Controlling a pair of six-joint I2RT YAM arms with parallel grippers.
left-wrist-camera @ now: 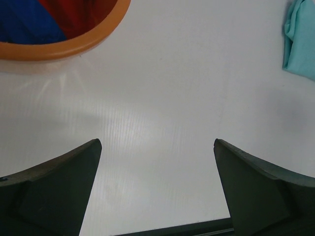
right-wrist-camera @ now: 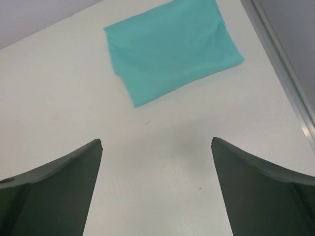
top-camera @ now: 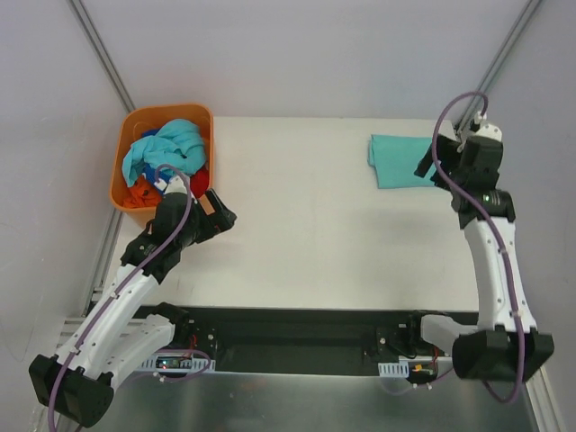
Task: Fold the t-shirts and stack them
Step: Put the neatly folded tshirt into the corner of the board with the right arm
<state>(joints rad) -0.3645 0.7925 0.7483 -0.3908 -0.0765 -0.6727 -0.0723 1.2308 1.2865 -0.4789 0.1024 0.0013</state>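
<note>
A folded teal-green t-shirt (top-camera: 400, 160) lies flat at the table's back right; it also shows in the right wrist view (right-wrist-camera: 172, 49) and at the right edge of the left wrist view (left-wrist-camera: 300, 39). A crumpled light aqua t-shirt (top-camera: 166, 146) lies on top of blue (left-wrist-camera: 24, 22) and orange-red (left-wrist-camera: 83, 14) t-shirts in the orange basket (top-camera: 120, 184). My left gripper (top-camera: 222, 216) is open and empty over bare table just right of the basket (left-wrist-camera: 74, 46). My right gripper (top-camera: 428, 167) is open and empty, beside the teal-green t-shirt's near right corner.
The white table (top-camera: 306, 234) runs from the basket to the folded shirt. A metal rail (right-wrist-camera: 285, 64) follows the table's right edge, close to the folded shirt. Grey walls stand behind and to both sides.
</note>
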